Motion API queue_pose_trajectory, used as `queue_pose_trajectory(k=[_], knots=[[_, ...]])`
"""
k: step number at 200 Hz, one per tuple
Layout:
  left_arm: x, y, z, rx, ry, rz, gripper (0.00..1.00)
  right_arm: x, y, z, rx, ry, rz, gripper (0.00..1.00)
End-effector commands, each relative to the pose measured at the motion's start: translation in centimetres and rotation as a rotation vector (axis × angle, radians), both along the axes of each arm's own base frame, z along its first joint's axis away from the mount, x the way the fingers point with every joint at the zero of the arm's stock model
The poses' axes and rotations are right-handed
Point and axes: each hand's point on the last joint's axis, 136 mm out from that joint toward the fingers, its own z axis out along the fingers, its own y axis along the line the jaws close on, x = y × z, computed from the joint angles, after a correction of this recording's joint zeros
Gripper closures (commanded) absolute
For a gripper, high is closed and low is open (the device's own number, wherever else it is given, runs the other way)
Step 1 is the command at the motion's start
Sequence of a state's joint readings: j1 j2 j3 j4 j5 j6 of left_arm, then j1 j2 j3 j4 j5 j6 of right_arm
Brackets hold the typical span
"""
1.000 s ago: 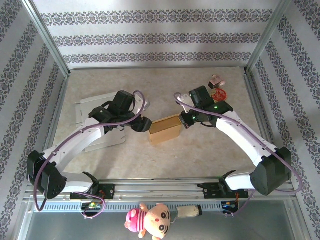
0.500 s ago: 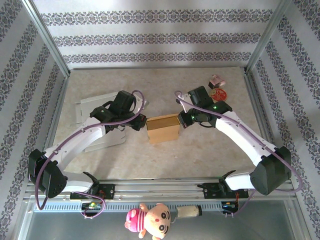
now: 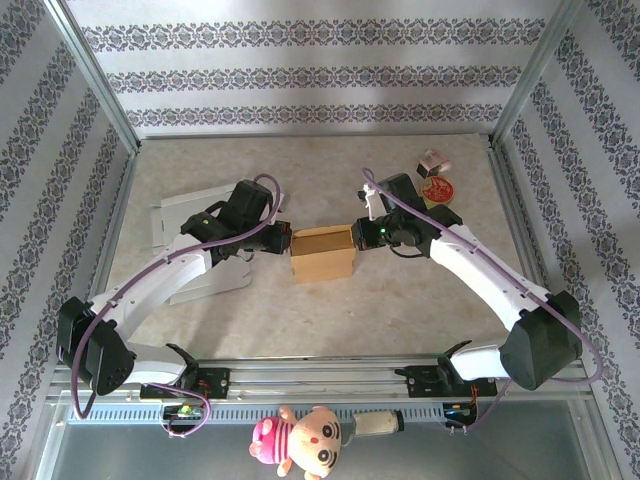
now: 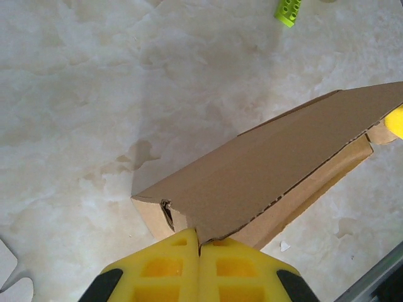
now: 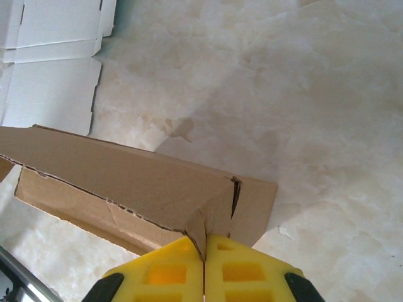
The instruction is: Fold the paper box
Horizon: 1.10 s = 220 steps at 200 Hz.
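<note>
The brown paper box [image 3: 322, 253] lies in the middle of the table between my two arms, its top open. My left gripper [image 3: 287, 243] is shut on the box's left end. In the left wrist view, the yellow fingertips [image 4: 199, 242] pinch the top edge at a corner of the box [image 4: 277, 163]. My right gripper [image 3: 357, 236] is shut on the right end. In the right wrist view, its pads [image 5: 204, 251] clamp a folded corner of the box [image 5: 126, 176]. A yellow right finger [image 4: 395, 119] shows at the box's far end.
Flat white cardboard sheets [image 3: 190, 225] lie under the left arm, with their edges [image 5: 56, 56] visible in the right wrist view. A small pink item [image 3: 432, 160] and a red disc [image 3: 438, 188] sit at the back right. A green brick [image 4: 288, 11] lies beyond the box.
My left gripper has closed onto the box's left end. The box has turned from a tilt to lie square and shifted slightly back and left, with the right gripper following it.
</note>
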<state>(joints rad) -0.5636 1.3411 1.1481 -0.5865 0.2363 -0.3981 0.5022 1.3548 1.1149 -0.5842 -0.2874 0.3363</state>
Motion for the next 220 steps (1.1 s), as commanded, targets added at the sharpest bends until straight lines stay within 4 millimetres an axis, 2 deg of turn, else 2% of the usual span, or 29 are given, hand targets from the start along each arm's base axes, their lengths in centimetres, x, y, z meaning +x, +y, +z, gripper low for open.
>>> queue_pose_trajectory(k=[1, 62, 120, 182, 220], knots=[[0.2, -0.9, 0.2, -0.029, -0.003, -0.002, 0.98, -1.3, 1.1, -0.9, 0.042, 0.060, 0.019, 0.94], [0.0, -0.9, -0.4, 0.006, -0.006, -0.040, 0.98, -1.4, 2.0, 1.4, 0.091, 0.074, 0.063, 0.94], [-0.5, -0.4, -0.8, 0.107, -0.056, -0.097, 0.98, -2.3, 2.0, 0.8, 0.089, 0.178, 0.123, 0.92], [-0.9, -1.6, -0.6, 0.147, -0.095, -0.167, 0.98, -2.0, 2.1, 1.7, 0.179, 0.239, 0.099, 0.93], [-1.0, -1.6, -0.7, 0.167, -0.107, -0.176, 0.98, -2.1, 2.3, 1.9, 0.213, 0.269, 0.105, 0.93]])
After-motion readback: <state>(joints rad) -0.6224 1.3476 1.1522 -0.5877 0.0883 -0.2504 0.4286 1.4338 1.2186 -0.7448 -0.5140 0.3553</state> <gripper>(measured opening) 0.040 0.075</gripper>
